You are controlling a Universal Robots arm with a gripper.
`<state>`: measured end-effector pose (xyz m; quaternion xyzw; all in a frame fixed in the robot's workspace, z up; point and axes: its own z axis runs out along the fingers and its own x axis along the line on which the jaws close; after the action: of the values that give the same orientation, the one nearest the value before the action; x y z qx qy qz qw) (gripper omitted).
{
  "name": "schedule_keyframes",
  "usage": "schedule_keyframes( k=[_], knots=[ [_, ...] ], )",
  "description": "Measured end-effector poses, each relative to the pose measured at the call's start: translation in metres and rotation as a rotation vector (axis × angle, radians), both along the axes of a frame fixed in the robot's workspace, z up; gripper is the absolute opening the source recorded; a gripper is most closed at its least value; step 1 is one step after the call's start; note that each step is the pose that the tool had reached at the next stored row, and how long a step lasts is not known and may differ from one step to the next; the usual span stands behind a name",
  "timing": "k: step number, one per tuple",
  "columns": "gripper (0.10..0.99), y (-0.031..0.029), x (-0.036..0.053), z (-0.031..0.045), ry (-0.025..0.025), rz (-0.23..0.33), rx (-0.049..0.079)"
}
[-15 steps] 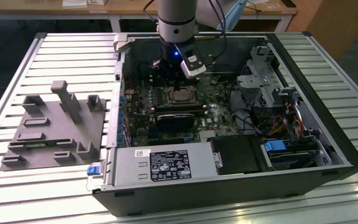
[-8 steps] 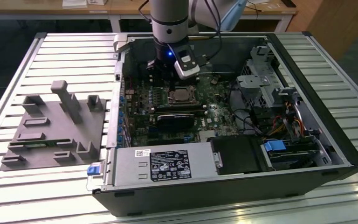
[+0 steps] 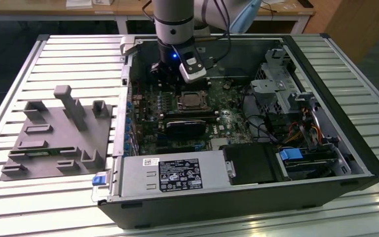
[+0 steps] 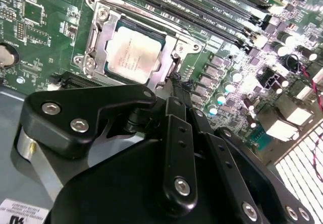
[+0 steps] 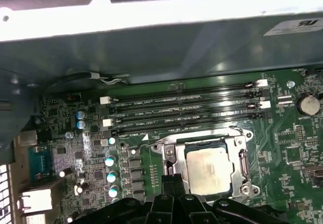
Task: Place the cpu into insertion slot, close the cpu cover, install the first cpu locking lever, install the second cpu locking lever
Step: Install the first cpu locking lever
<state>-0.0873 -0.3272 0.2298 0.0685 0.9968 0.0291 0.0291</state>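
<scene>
Hovering beside the edge of the insertion slot: tool narrow, empty, likely poised to secure the cover | cpu seated flat in slot, far-centre of board | cpu cover down, framing and pinning it.

Colours noted:
- top of the cpu: silvery-beige with faint dark print
- cpu cover: bare grey metal
- circuit board: green with fine pale traces
- memory slots: black with white end clips
- capacitors: teal tops
- worktop: pale grey, ribbed in parallel slats
- fixture block: uniform mid-grey
- case tab: blue
</scene>
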Motion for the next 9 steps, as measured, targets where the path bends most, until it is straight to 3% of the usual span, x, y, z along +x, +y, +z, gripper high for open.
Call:
schedule_keyframes(
  k=[9],
  knots=[
    [0.102,0.0,0.0,0.0155,0.0,-0.001,0.0]
  ],
)
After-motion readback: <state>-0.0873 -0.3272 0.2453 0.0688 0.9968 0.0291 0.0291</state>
